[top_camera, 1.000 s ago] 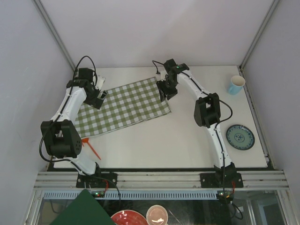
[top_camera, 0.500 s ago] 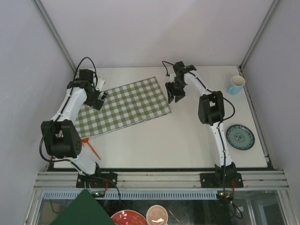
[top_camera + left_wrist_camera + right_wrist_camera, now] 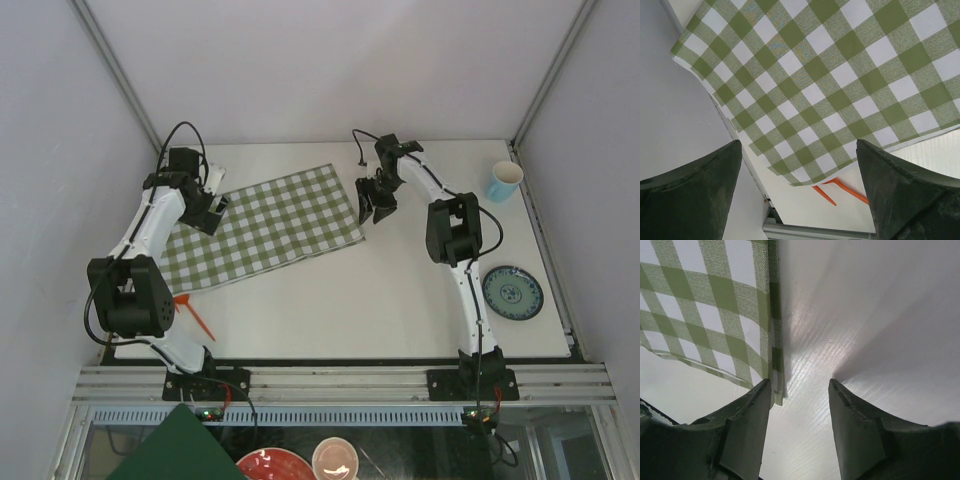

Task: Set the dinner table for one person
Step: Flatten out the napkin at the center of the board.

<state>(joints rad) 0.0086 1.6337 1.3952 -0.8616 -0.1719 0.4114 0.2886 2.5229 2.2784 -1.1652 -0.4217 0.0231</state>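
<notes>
Hovering right jaws (image 3: 799,385): about half open, nothing between them, only bare surface (image 3: 400,300) in the gap. The checked cloth (image 3: 265,225) has its right hem just at the inner face of the left-hand finger (image 3: 747,425).

Left jaws (image 3: 799,145): fully spread, holding nothing, hanging above the cloth's left end.

Cloth lies flat on the left half of the surface, skewed to its edges. Its left corner sits at the surface edge by the wall. An orange utensil (image 3: 195,315) is just beside the near-left corner; can't tell what kind.

Risks, my read:
- Right jaws closing or dropping here would catch the hem. That drags or bunches the cloth.
- Pinching one end only would likely twist it further off square.
- Left arm is well above the fabric, but any sideways move while touching rucks it toward the wall edge.
- Shifting the cloth could nudge the orange utensil.

Containers:
- Blue cup (image 3: 504,181), upright at the far-right corner, nothing visible inside.
- Patterned plate (image 3: 512,292), near the right edge, bare.
- Both well apart from the cloth.
- Red dish (image 3: 270,465) and pink bowl (image 3: 335,458) sit below the near rail, off the surface. Contents unclear.
</notes>
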